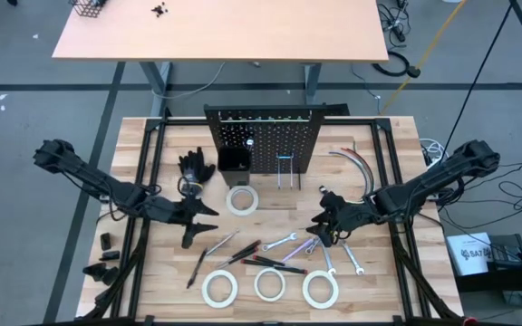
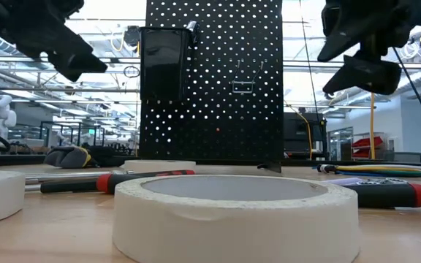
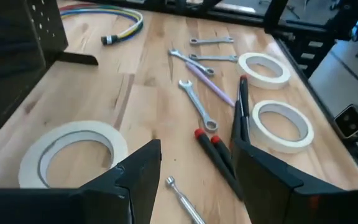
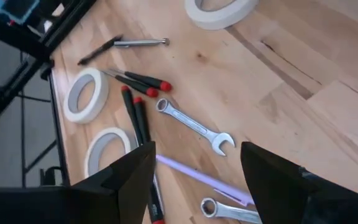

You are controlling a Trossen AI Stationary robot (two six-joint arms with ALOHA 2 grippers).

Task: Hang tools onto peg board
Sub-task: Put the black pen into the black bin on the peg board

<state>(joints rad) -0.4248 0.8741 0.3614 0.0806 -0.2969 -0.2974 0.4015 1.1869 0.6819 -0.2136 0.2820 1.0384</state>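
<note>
Left of low view's board (image 2: 214, 80): gloves (image 1: 196, 167)

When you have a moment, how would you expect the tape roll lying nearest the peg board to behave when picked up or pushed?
The tape roll lies flat on its side on the table, so it should slide rather than roll. Its hollow ring shape suggests it is light. Its thin wall might flex slightly under a squeeze.

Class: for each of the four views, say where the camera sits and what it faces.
High: overhead, facing down; both arms, peg board.
Low: tabletop level, facing the board; pincers overhead.
Left wrist: on the left arm, over wrenches; own open left pincer.
Right wrist: same, right pincer open.
Both wrist views share the screwdrivers.
</note>
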